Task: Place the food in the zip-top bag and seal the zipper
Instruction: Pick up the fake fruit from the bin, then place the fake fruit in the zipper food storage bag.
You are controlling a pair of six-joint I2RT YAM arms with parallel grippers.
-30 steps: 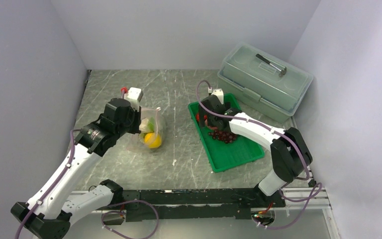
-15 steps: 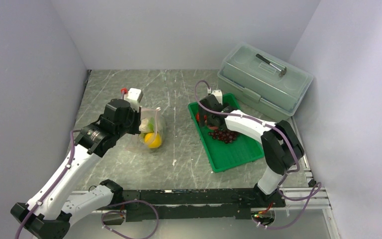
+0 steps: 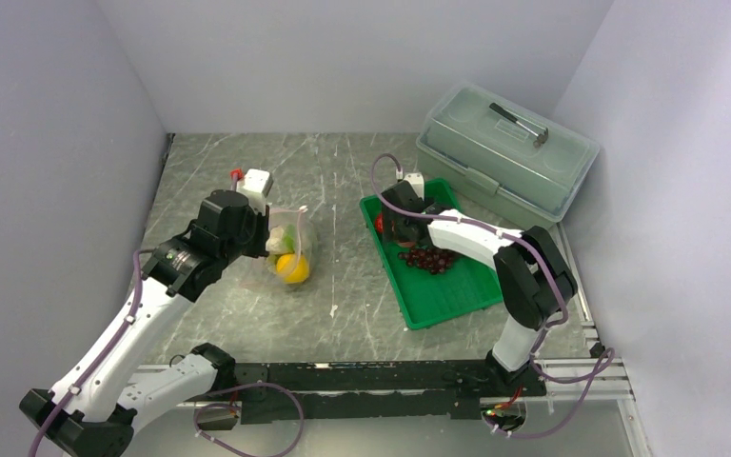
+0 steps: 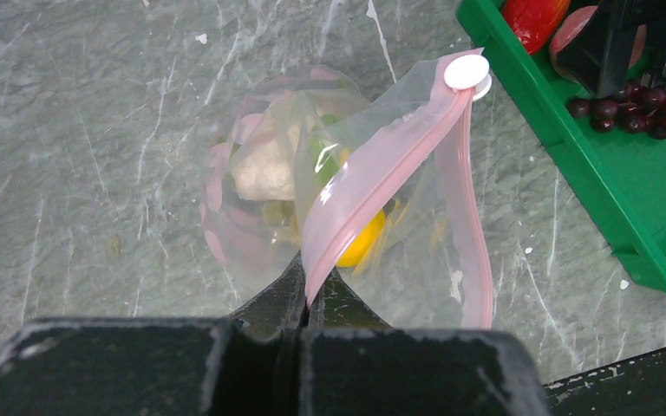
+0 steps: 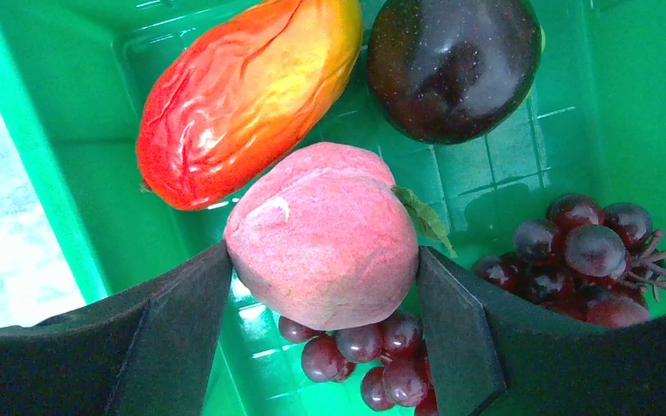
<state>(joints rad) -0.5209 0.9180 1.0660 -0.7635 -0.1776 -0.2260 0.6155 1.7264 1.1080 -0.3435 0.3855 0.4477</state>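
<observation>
your right pincer just closed onto the pink peach, ready to lift; left pincer clamps the zipper.

White shells, black joints and lavender cables dress both arms; left pincer and right pincer are black.

No legible text, label, brand, number or sign anywhere in these views.
</observation>
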